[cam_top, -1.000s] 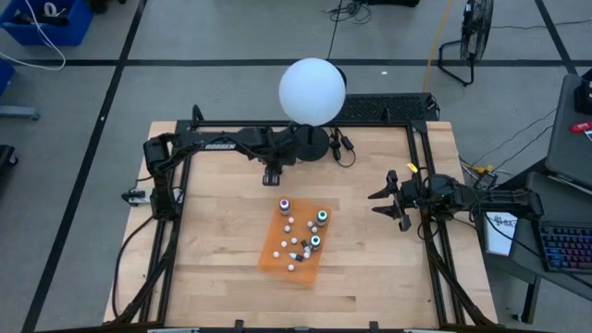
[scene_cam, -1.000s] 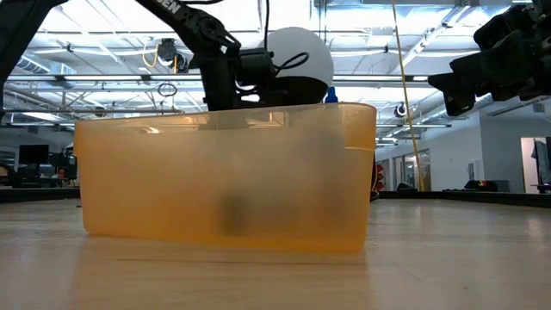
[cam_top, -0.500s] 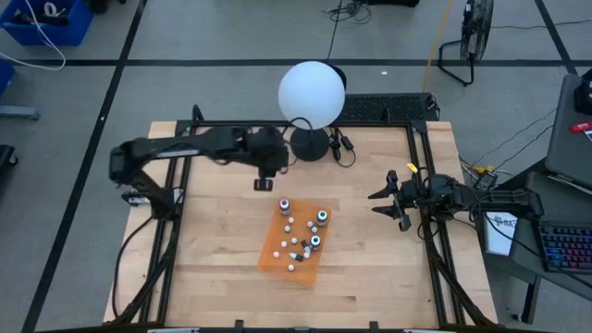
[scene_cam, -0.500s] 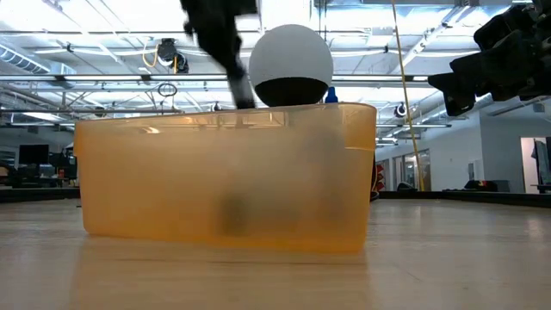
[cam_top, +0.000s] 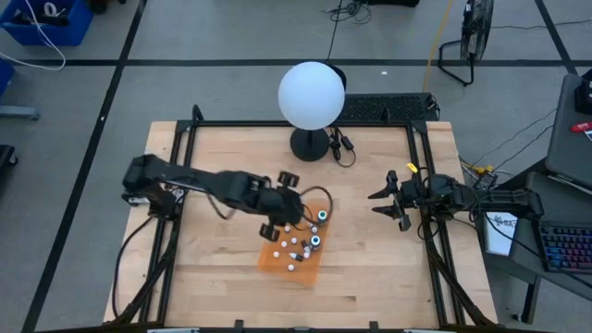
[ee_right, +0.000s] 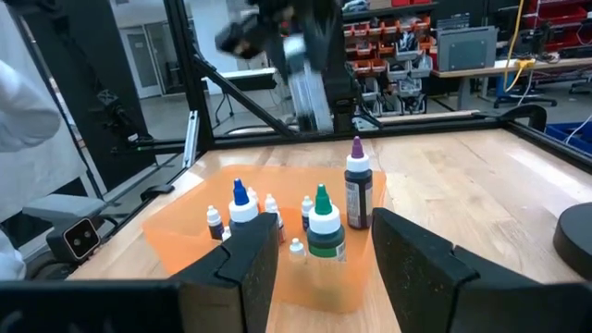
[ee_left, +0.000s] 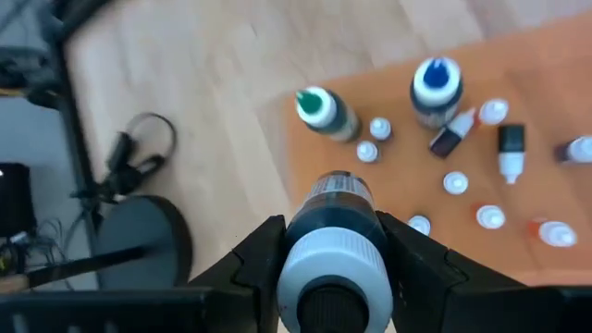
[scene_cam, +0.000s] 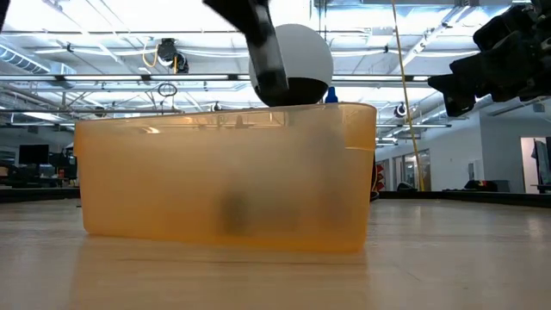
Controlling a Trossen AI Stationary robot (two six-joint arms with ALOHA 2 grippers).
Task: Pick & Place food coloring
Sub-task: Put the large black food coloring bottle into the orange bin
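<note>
The left gripper [ee_left: 335,242] is clamped on a round, dark bottle [ee_left: 331,250] with a pale ribbed cap, held over the near-lamp end of the translucent orange plastic tray [cam_top: 276,252]. Inside the tray stand a green-capped bottle [ee_left: 324,112], a blue-capped bottle [ee_left: 435,86] and a tall purple-tipped bottle [ee_right: 358,195], with several tiny whitish bottles [ee_left: 454,182] scattered among them. The tray lies on the pale wooden table [cam_top: 215,250], in front of the smooth white globe lamp [cam_top: 312,92]. The right gripper [cam_top: 384,201] waits well off to the tray's right, its fingers apart and empty.
</note>
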